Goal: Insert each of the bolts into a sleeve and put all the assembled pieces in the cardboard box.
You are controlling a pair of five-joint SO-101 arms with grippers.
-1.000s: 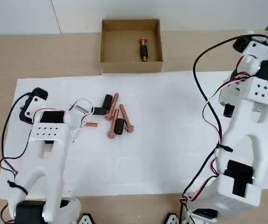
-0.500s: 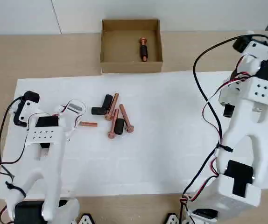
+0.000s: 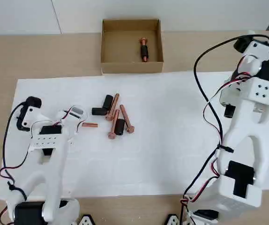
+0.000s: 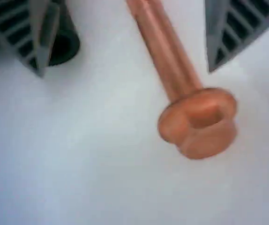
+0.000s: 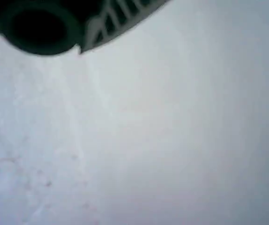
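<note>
Left wrist view shows my left gripper (image 4: 125, 69) spread wide and holding nothing, a copper bolt (image 4: 174, 70) lying between its fingers on the white sheet (image 4: 101, 164), a black sleeve (image 4: 65, 44) beside one fingertip.

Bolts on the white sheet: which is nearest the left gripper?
The lone bolt between the left gripper's open fingers; the other three bolts lie clustered with the sleeves farther off.
</note>
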